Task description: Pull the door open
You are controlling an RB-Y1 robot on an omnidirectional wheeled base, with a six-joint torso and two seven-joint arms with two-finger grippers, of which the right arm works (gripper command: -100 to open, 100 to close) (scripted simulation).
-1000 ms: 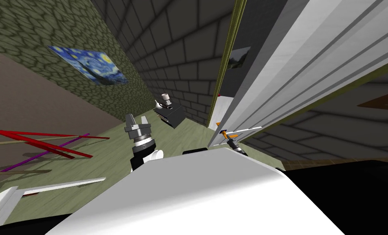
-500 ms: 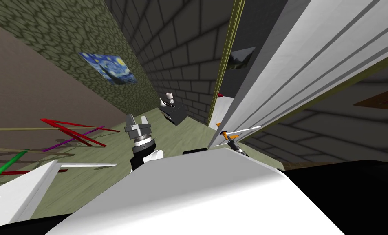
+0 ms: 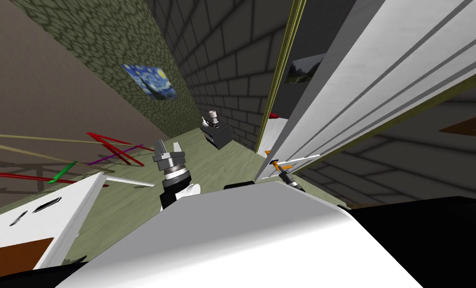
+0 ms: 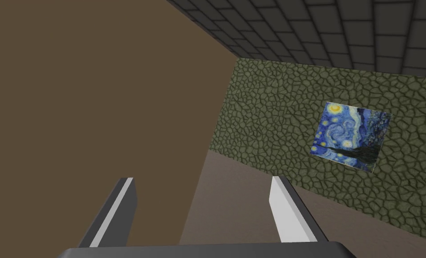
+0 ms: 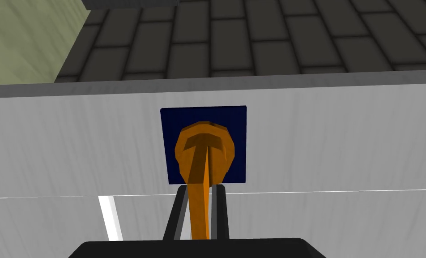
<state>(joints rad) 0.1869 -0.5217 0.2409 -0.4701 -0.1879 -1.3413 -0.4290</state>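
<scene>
In the head view the white panelled door (image 3: 362, 85) slants across the right side. Its free edge stands off the olive door frame (image 3: 281, 75) with a gap between them, so I judge it already partly open. The orange lever handle (image 3: 273, 161) sits close to that free edge, and the right pincer (image 3: 283, 173) is on it. The left pincer (image 3: 168, 146) is raised over the green floor (image 3: 132, 210), well apart from the door.

In the left wrist view, that pincer's blades stand wide apart with nothing between them.

In the right wrist view, the right pincer is closed on the lever. Its two fingers (image 5: 177, 210) press the lever's sides just short of the round hub, which sits on a dark blue backplate (image 5: 172, 121) on the door's white face.

The door looks like a stiff, fairly heavy slab that will swing only in an arc about its hinges. The lever is narrow and smooth, so thin blades could slide along it. Holding close to the hub and pulling along the arc seems soundest.
</scene>
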